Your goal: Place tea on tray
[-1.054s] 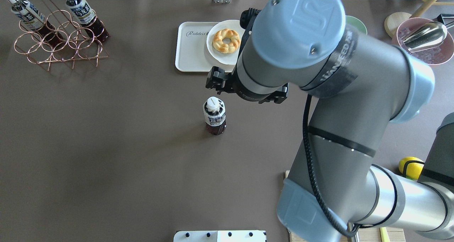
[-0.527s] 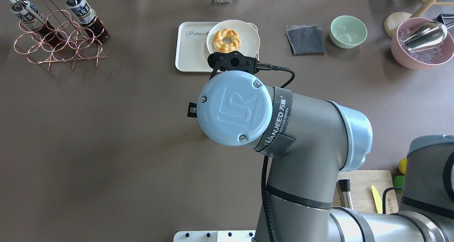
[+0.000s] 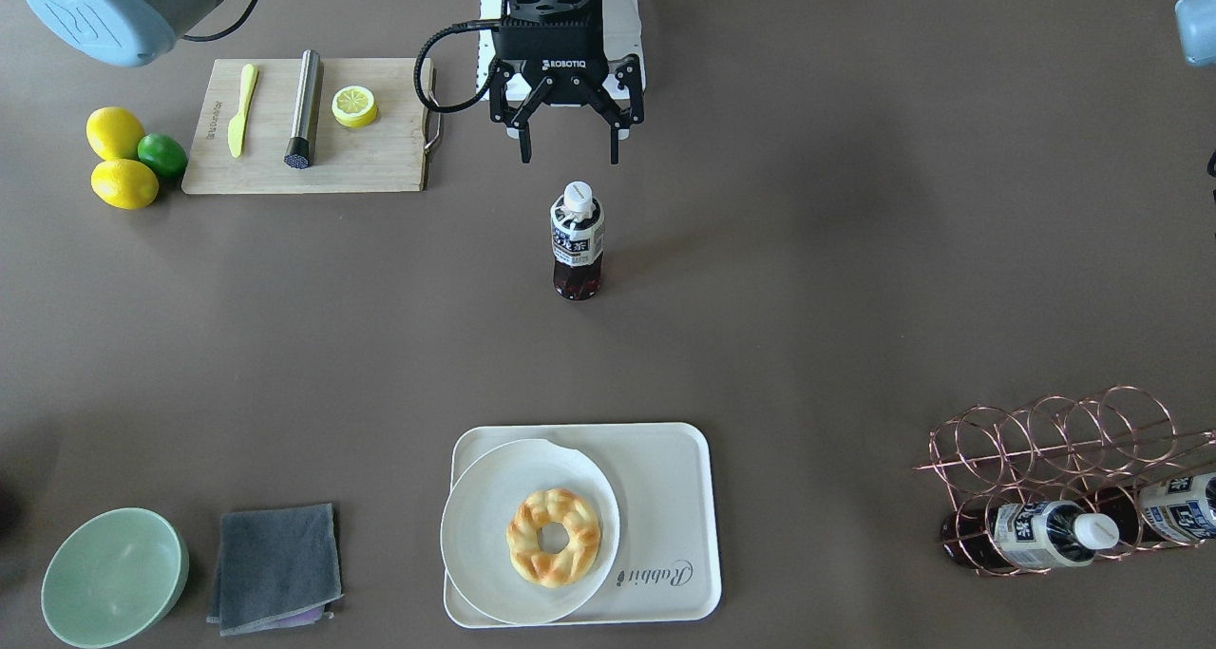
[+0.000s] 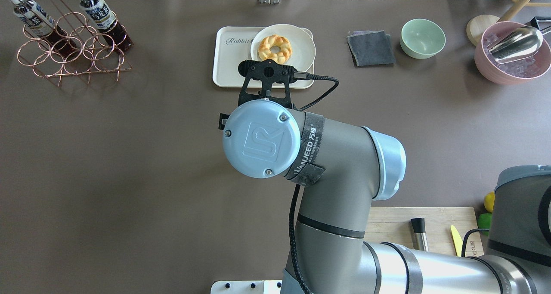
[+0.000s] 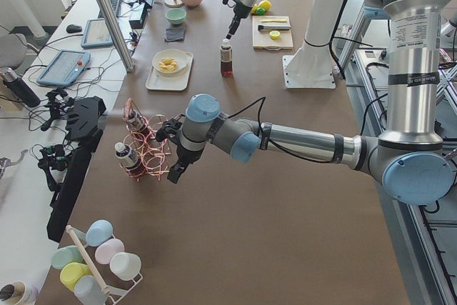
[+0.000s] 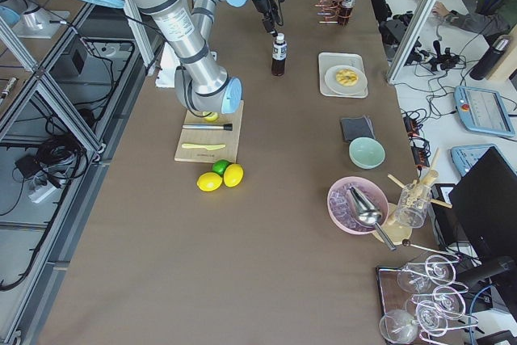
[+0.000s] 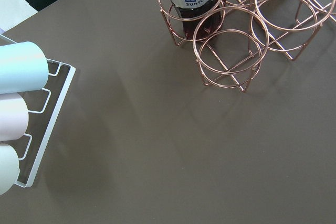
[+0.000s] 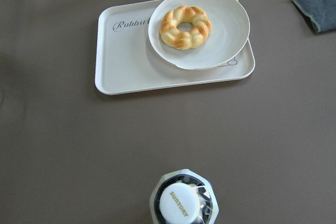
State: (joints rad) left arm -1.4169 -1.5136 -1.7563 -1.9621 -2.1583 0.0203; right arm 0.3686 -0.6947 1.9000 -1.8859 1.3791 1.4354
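Tea bottle (image 3: 577, 240): upright on the bare table near its middle, white cap on, dark liquid inside; off the tray and well apart from it, at 12 o'clock from it in the front-facing view.
Tray (image 3: 665, 497): flat on the table at 6 o'clock from the tea bottle, with "Rabbit" lettering near one corner and a bare strip at 3 o'clock of the plate.
Plate (image 3: 480, 502): round and white, resting on the tray and overhanging its rim at 9 o'clock, carrying a braided ring doughnut (image 3: 554, 537).
Right end effector (image 3: 569, 159): pointed down, fingers spread wide and pinching nothing; at 12 o'clock from the bottle's cap in the front-facing view, clear of it.
Left end effector (image 5: 172, 176): low over the table just beside the copper wire rack; shown only from the table's end, so spread or pressed together cannot be told.
Copper wire rack (image 3: 1064, 440): at 4 o'clock from the tea bottle in the front-facing view, with two matching bottles lodged in its rings.
Cutting board (image 3: 380, 169): wooden, at 10 o'clock from the tea bottle, bearing a lemon half (image 3: 353, 105), a yellow knife (image 3: 240, 107) and a metal cylinder (image 3: 303, 107).
Green bowl (image 3: 112, 573) and grey cloth (image 3: 275, 565): side by side at 9 o'clock from the tray.
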